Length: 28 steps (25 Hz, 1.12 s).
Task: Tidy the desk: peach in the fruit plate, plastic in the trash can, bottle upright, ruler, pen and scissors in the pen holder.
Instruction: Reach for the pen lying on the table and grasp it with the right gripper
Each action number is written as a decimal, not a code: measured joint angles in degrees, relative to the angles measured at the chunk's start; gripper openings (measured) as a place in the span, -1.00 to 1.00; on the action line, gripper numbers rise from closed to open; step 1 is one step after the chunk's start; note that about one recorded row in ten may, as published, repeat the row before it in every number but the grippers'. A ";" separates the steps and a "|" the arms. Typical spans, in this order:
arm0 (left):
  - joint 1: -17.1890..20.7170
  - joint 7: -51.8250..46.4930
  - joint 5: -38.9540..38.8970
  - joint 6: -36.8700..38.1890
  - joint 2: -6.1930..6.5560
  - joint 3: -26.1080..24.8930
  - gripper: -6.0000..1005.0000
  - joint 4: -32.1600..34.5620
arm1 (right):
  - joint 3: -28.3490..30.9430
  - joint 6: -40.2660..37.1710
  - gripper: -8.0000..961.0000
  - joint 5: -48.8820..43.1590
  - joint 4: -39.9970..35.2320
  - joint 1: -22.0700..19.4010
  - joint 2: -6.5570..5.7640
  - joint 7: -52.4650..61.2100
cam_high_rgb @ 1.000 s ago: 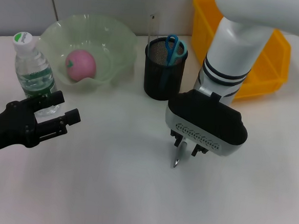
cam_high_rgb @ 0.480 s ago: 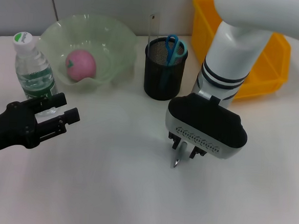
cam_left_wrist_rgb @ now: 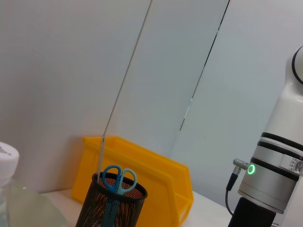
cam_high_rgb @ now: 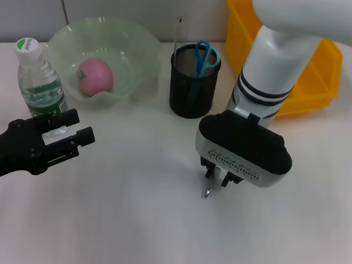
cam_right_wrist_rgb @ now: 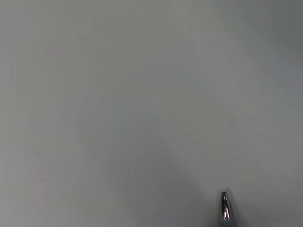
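Pen tip, silver and pointed, pokes out below the right gripper, which hangs over the middle of the white tabletop with its jaws still parted around the pen; only the metal point shows under the black-and-white gripper housing, angled down toward the surface, and whether it touches the tabletop cannot be told. In the right wrist view the same silver tip shows against bare tabletop. The left gripper hangs above the left side of the tabletop, just in front of the bottle, its black jaws parted with nothing between them. The bottle stands upright with its white cap on, beside the pale green fruit plate, and the pink peach lies inside that plate. Behind the right gripper stands the black mesh pen holder, with the blue-handled scissors standing in it, handles up, and the clear ruler rising from its back edge. The left wrist view shows the pen holder with the scissors and ruler too. A yellow bin sits at the back right, partly hidden by the right arm.
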 joint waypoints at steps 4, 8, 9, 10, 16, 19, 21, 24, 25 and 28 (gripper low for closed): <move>-0.09 0.00 0.00 0.00 -0.02 0.01 0.28 0.00 | 0.01 0.00 -0.38 0.04 0.40 0.21 -0.01 -0.05; -0.13 0.00 0.00 0.00 -0.03 0.06 0.28 0.00 | 0.00 -0.01 -0.43 0.06 0.63 0.37 0.03 -0.05; -0.14 0.00 0.01 0.00 -0.05 0.04 0.28 0.00 | 0.00 -0.01 -0.43 0.06 0.63 0.37 0.03 -0.05; -0.16 0.00 0.00 0.00 -0.05 -0.03 0.28 0.00 | 0.00 -0.02 -0.43 0.06 0.71 0.43 0.04 -0.05; -0.17 0.00 0.00 -0.01 -0.05 -0.01 0.28 0.00 | -0.13 0.00 -0.44 0.06 1.18 0.81 0.12 -0.05; -0.17 0.00 0.00 0.01 -0.06 0.06 0.28 0.01 | -0.27 0.01 -0.46 0.06 1.19 0.82 0.18 -0.10; -0.11 0.00 0.01 0.04 -0.05 0.04 0.28 0.00 | -0.45 0.08 -0.51 0.06 1.19 0.81 0.22 -0.12; 0.00 0.00 0.01 0.13 -0.06 -0.02 0.28 0.01 | -1.08 0.64 -0.58 0.36 1.39 0.82 0.22 -0.13; 0.04 0.00 0.01 0.17 -0.06 -0.02 0.28 0.00 | -1.73 1.06 -0.60 0.80 1.66 0.89 0.20 -0.12; 0.14 0.00 0.01 0.41 -0.05 -0.13 0.28 0.01 | -3.69 2.18 -0.67 1.94 2.36 1.10 0.04 0.26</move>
